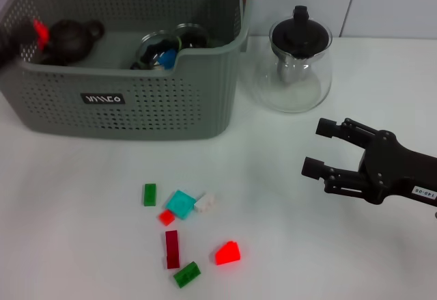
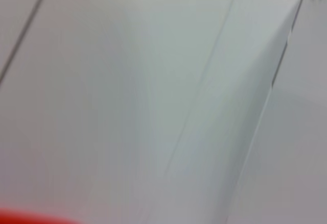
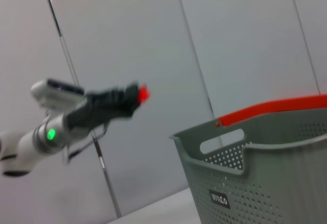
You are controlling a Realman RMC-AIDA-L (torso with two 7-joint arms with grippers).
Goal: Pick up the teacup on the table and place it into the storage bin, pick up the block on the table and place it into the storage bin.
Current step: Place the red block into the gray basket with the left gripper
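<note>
While the right pincer (image 1: 317, 147) hangs over the white desk (image 1: 82, 245) with its two black fingers spread apart and nothing between them, the left pincer (image 1: 37, 33) is up at the far-left corner of the storage bin (image 1: 136, 108), a blurred dark shape with a red tip just over the rim. The left one is nearly closed; it seems to carry a small red thing at its tip, seen also in the right wrist view (image 3: 143, 94), but the blur hides what it is.

The storage bin is the grey-green perforated basket with a black-and-white logo label (image 1: 103, 98) on its near wall and an orange handle (image 3: 276, 106). Inside it, toward the left pincer's side, sits a dark round teapot-like vessel (image 1: 72, 39); nearer the bin's middle lies a glass teacup (image 1: 164, 47) with something blue (image 1: 167, 58) in it.

To the right of the bin, just beside its corner, stands a glass teapot (image 1: 295, 67) with a black lid. The right pincer is in front of that teapot, well apart from the bin.

In front of the bin, well clear of its near wall, small blocks are scattered on the desk: a green block (image 1: 149, 194), a teal block (image 1: 181, 203) with a white block (image 1: 204, 202) and a little red block (image 1: 166, 217) touching or just beside it, a dark red bar (image 1: 171, 249), another green block (image 1: 186, 274), and a bright red block (image 1: 227, 253) nearest the right pincer.

The left wrist view shows blurred pale wall and a red blur at the bottom-left edge.
</note>
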